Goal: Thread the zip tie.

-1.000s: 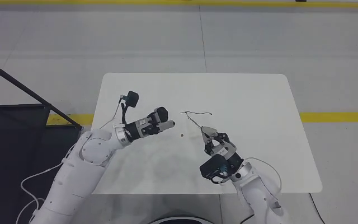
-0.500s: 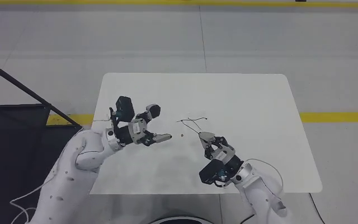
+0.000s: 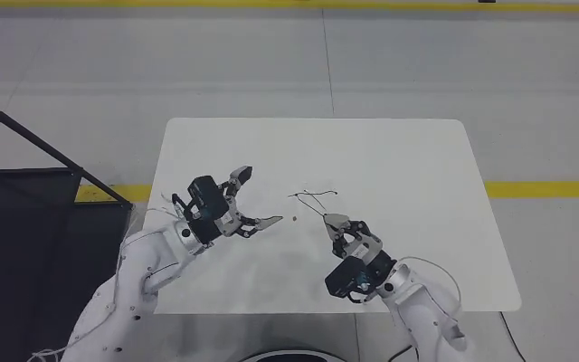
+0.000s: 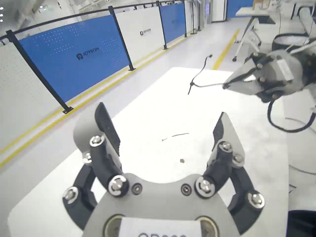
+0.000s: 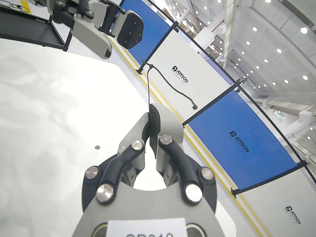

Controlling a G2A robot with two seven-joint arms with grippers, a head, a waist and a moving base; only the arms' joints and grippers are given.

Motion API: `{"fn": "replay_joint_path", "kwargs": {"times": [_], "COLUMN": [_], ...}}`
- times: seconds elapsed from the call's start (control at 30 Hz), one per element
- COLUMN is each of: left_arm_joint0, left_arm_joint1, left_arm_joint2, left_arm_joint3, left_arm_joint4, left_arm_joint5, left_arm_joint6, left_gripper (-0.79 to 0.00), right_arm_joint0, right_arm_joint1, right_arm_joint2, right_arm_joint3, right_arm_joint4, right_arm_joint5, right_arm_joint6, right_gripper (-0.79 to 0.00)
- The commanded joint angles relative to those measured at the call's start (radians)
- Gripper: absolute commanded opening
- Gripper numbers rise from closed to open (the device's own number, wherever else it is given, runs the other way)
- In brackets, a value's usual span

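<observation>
Gripping zip tie [image 3: 312,193] aloft: right pincer [image 3: 327,217], clenched | left pincer [image 3: 262,195] released, splayed wide, facing it

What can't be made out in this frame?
- Gripped end of the zip tie: hidden between the pads of the right gripper, right wrist view.
- Whether the tie's tail passes through its head: too thin, top view.
- The speck on the table: too small to identify, left wrist view.
</observation>
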Motion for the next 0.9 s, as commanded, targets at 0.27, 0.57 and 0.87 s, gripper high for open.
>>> {"fn": "replay_joint_path", "kwargs": {"times": [0.27, 0.57, 0.87], "left_arm_joint0": [-0.040, -0.089, -0.091], "left_arm_joint1": [-0.008, -0.005, -0.003], "left_arm_joint2": [0.060, 0.091, 0.117], "left_arm_joint3": [0.037, 0.102, 0.122], "left_arm_joint4": [0.243, 0.400, 0.481], "left_arm_joint5": [0.102, 0.078, 0.101], "left_arm_joint6": [0.179, 0.370, 0.427], "left_gripper": [-0.400, -0.489, -0.545], "right_arm_joint0": [-0.006, -0.005, -0.004], "right_arm_joint1": [0.006, 0.013, 0.019], "right_arm_joint2": [0.002, 0.003, 0.006], "right_arm_joint3": [-0.007, -0.011, -0.013], "right_arm_joint4": [0.011, 0.020, 0.039], "right_arm_joint5": [-0.002, -0.019, -0.024], "right_arm_joint6": [0.002, 0.004, 0.013], "right_gripper": [-0.785, -0.785, -0.785]}}
